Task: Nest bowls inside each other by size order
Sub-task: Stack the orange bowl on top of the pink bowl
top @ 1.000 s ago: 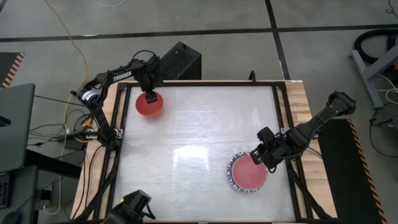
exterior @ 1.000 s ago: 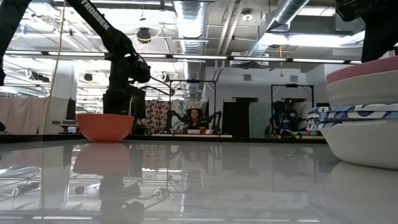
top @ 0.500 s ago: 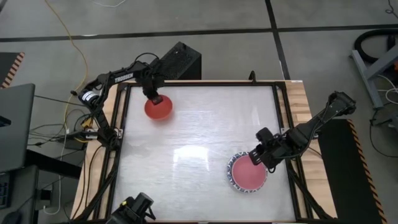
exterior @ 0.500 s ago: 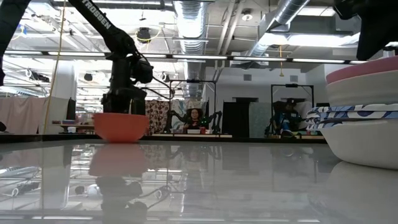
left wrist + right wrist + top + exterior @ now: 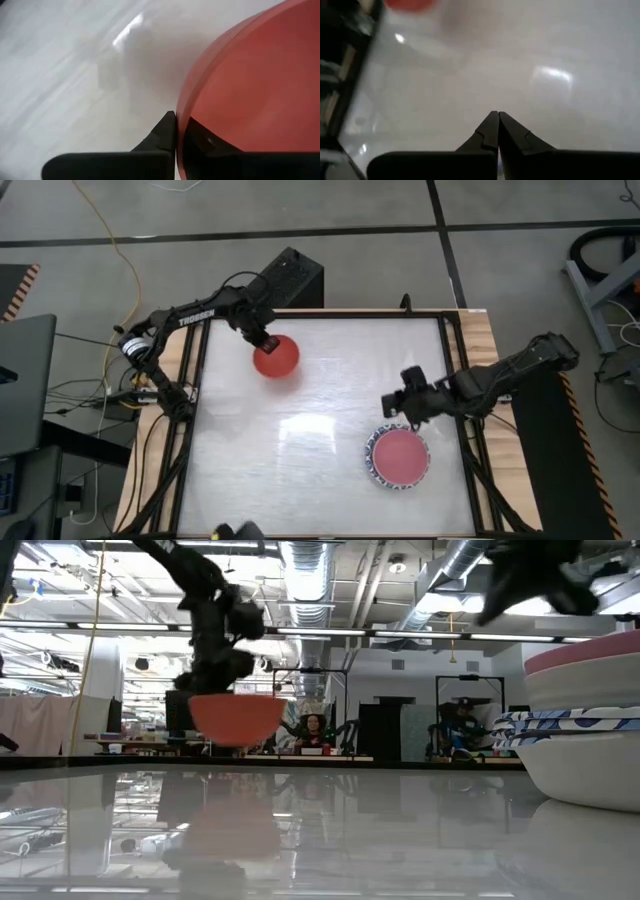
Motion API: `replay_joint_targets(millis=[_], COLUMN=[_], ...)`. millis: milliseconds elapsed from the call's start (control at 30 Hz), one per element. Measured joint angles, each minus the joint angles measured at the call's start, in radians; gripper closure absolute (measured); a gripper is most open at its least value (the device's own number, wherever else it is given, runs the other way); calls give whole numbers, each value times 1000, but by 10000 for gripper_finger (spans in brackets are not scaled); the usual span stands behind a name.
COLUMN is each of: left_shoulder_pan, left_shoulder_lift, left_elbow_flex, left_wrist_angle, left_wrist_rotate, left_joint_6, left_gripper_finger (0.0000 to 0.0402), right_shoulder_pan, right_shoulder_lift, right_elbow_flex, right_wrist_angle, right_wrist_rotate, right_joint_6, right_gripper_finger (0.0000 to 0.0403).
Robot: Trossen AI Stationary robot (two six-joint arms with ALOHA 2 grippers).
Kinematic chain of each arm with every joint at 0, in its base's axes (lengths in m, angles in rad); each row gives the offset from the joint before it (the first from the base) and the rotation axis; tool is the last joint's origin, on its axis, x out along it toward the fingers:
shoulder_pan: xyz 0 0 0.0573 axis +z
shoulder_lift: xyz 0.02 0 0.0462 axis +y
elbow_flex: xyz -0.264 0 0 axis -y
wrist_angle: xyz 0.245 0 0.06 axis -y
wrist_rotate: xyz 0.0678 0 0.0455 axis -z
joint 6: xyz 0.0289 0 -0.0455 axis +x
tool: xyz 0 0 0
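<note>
A red bowl [image 5: 276,358] hangs above the table's far left part, held by my left gripper [image 5: 265,340]; in the low view the red bowl [image 5: 236,718] is clear of the tabletop. A stack of bowls [image 5: 400,458] stands at the near right, a pink bowl [image 5: 400,455] on top inside white bowls with blue patterned rims [image 5: 374,464]. The stack also shows in the low view [image 5: 585,730]. My right gripper [image 5: 398,406] is shut and empty, above the table just beyond the stack's far side. My left gripper pinches the red bowl's rim [image 5: 181,117] with one finger outside the wall [image 5: 164,134] and one finger inside [image 5: 202,142]. It comes from above at the bowl's far left side. The bowl hangs upright, lifted clear of the table.
The glossy white tabletop [image 5: 310,410] lies open between the red bowl and the stack. A black frame [image 5: 452,370] borders the table, and a black box [image 5: 290,278] stands beyond the far edge.
My left gripper has carried the red bowl toward the table's right and slightly near, and lifted it off the tabletop. My right gripper has drawn away from the pink bowl's rim, going up and toward the far edge.
</note>
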Motion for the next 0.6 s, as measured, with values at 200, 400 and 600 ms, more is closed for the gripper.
replay_joint_targets(millis=[200,400,600], left_shoulder_pan=[-145,-259,-357], left_shoulder_lift=[-92,-148,-151], left_elbow_flex=[0,0,1], left_wrist_angle=[37,66,92], left_wrist_rotate=[-55,-261,-140], left_joint_6=[-158,-324,-382], left_gripper_finger=[401,402,401], right_shoulder_pan=[-136,-239,-310], right_shoulder_lift=[1,1,-15], right_elbow_flex=[0,0,0], right_wrist_angle=[231,380,366], right_wrist_rotate=[6,3,-79], right_joint_6=[-337,-412,-431], right_gripper_finger=[373,365,365])
